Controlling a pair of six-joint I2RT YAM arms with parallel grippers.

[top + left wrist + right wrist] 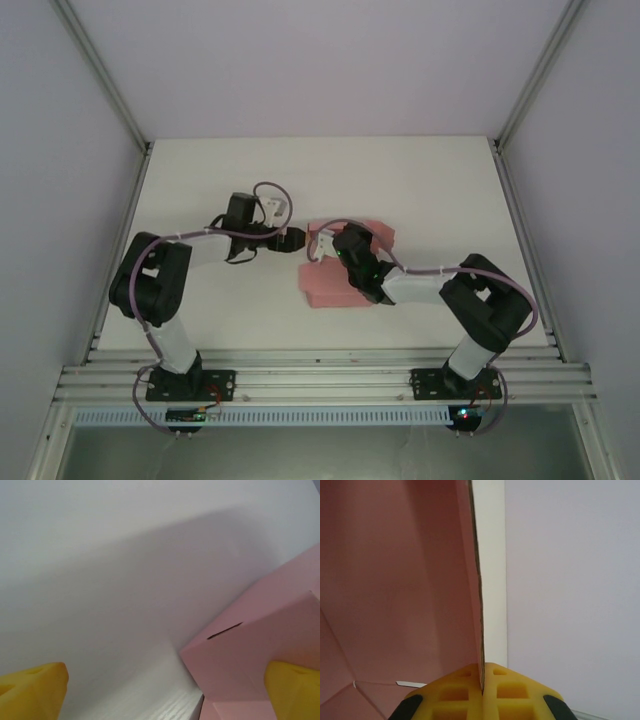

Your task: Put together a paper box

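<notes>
The pink paper box (325, 288) lies partly folded in the middle of the white table, with one panel raised. In the right wrist view this panel (400, 580) stands on edge, and my right gripper (481, 680) is shut on its rim. From above, the right gripper (325, 246) sits over the sheet's far left part. My left gripper (298, 241) hovers just left of the sheet. Its yellow fingertips (30, 690) are spread wide and open, with a slotted pink panel (260, 650) near the right fingertip. I cannot tell whether that fingertip touches it.
The white table (420, 180) is bounded by grey enclosure walls and angled metal posts (105, 70). An aluminium rail (320, 380) with both arm bases runs along the near edge. Purple cables loop over the left arm (270, 190).
</notes>
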